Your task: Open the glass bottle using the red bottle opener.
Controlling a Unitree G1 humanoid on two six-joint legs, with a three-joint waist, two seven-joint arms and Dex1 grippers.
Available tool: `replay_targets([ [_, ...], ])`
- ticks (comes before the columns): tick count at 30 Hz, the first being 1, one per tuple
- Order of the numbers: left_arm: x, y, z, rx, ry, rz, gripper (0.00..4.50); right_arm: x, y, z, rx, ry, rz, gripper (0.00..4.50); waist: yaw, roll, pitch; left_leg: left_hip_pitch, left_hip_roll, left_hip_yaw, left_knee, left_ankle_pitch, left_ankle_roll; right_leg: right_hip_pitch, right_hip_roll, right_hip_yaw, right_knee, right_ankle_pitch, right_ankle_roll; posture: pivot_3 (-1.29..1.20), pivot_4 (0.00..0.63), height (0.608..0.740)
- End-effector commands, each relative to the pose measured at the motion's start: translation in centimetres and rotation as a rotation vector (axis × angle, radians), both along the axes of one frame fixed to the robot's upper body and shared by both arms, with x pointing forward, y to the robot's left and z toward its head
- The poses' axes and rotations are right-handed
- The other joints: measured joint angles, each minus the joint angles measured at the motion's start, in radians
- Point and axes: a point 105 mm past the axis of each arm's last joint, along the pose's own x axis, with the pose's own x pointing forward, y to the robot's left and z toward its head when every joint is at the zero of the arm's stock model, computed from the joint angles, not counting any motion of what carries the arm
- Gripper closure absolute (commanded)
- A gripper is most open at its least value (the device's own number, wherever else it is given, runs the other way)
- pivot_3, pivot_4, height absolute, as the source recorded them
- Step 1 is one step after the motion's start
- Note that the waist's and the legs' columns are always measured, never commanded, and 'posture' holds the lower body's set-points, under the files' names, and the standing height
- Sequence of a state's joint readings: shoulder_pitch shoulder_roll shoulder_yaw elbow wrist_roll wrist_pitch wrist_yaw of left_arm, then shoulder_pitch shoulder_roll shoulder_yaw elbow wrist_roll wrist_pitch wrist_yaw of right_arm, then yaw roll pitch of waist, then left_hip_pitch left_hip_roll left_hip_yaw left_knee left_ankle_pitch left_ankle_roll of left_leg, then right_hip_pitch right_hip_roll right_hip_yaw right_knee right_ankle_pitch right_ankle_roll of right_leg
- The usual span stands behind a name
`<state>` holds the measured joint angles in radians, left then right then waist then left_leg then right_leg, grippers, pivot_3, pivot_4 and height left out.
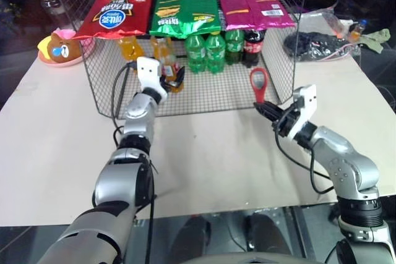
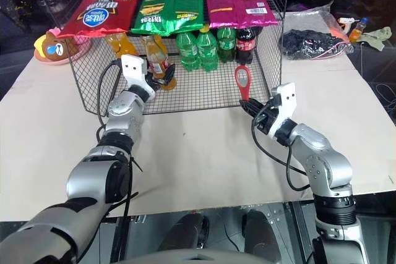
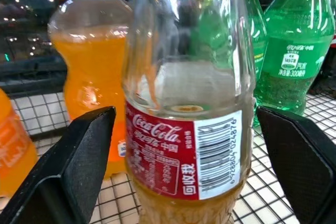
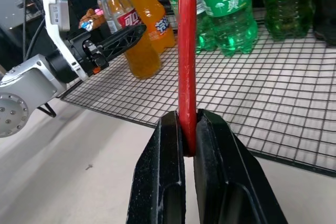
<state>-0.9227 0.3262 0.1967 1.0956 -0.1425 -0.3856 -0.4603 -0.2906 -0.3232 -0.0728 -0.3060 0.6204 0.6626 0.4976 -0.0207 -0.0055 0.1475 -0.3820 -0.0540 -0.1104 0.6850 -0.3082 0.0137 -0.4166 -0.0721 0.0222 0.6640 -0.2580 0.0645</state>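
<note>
The left gripper (image 1: 175, 79) has its 2 fingers (image 3: 79, 156) spread wide either side of the glass bottle (image 3: 189, 129) in the wire rack (image 1: 216, 100), not yet gripping. The right gripper's (image 1: 265, 108) fingers (image 4: 163, 177) pinch the red bottle opener (image 1: 258, 85) upright above the tabletop (image 1: 210, 159). The step in hand looks like grasping the bottle; next, the left fingers should close and steady it before the opener's loop goes to the cap.

A mock shop display set up in a test room: an open black wire-mesh shelf (image 1: 185, 100) stands on a beige cloth-covered worktop (image 1: 204, 159), with green plastic soda bottles (image 1: 205, 52) and orange plastic drink bottles (image 1: 129, 47) lined along its back, and red, green and pink snack bags (image 1: 185, 9) lying across its top. Dark surroundings lie beyond.
</note>
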Motion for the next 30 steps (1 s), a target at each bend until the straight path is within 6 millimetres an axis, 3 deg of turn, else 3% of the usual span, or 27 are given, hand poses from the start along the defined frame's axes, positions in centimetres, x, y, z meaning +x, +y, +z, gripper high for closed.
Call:
replay_targets([
  [1,0.2,0.4,1.8,-0.015,-0.052,0.015,1.57,-0.5,0.3,1.4,0.006,-0.073,0.005,4.5,0.0,0.0,0.0,0.0,0.0,0.0,0.0,0.0,0.0,0.0,0.0,0.0,0.0,0.0,0.0,0.0,0.15,0.74],
  [2,0.3,0.4,1.7,-0.016,-0.049,0.017,1.77,-0.4,0.4,1.4,0.005,-0.073,0.004,4.5,-0.001,0.0,0.0,0.0,0.0,0.0,0.0,0.0,0.0,0.0,0.0,0.0,0.0,0.0,0.0,0.0,0.15,0.74],
  [11,-1.0,-1.3,1.2,0.013,-0.064,-0.136,1.77,0.0,-0.6,1.6,-0.018,-0.09,-0.026,4.5,-0.001,0.0,0.0,0.0,0.0,0.0,0.0,0.0,0.0,0.0,0.0,0.0,0.0,0.0,0.0,0.0,0.15,0.74],
  [19,-6.2,-4.8,2.0,0.082,-0.096,-0.429,1.77,-0.1,-0.7,1.5,-0.03,-0.096,-0.022,4.5,-0.017,0.0,0.0,-0.001,0.003,-0.001,0.0,0.0,0.0,0.0,0.0,0.0,0.0,0.0,0.0,0.0,0.15,0.74],
  [25,-12.3,-7.9,1.6,0.051,-0.03,-0.674,1.77,0.7,-1.5,2.0,-0.038,-0.117,-0.054,4.5,-0.022,0.0,0.0,0.0,0.004,0.001,-0.001,0.0,0.0,-0.001,0.0,0.003,0.0,0.0,0.0,0.0,0.15,0.74],
  [30,-13.7,-8.5,0.7,0.052,-0.009,-0.687,1.77,0.9,-1.7,2.1,-0.038,-0.124,-0.061,4.5,-0.016,0.0,0.0,0.001,0.004,0.001,0.001,0.0,0.0,0.0,0.0,0.003,0.001,0.0,0.0,0.0,0.15,0.74],
])
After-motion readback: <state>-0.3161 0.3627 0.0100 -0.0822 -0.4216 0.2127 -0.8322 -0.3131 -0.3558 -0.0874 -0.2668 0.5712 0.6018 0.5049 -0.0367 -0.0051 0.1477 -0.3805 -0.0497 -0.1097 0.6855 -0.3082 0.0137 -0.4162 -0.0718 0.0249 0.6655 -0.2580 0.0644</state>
